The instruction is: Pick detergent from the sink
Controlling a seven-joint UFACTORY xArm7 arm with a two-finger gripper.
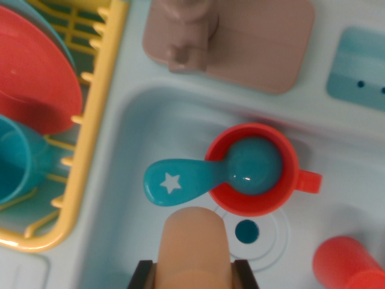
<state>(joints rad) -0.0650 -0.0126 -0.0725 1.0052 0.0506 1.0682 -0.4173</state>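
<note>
We have the peach detergent bottle [194, 244] clamped between our gripper [194, 274] fingers above the sink [129, 150], so only carrying it clear seems left.

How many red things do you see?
3: a red plate in the yellow rack, a red cup in the sink, a red object at bottom right. More may be hidden.

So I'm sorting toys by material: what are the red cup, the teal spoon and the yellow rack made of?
All look like moulded plastic. The cup is matte red with a thick rounded rim. The spoon is glossy teal, glinting in its bowl, with a printed white star. The rack is smooth yellow with rounded bars.
</note>
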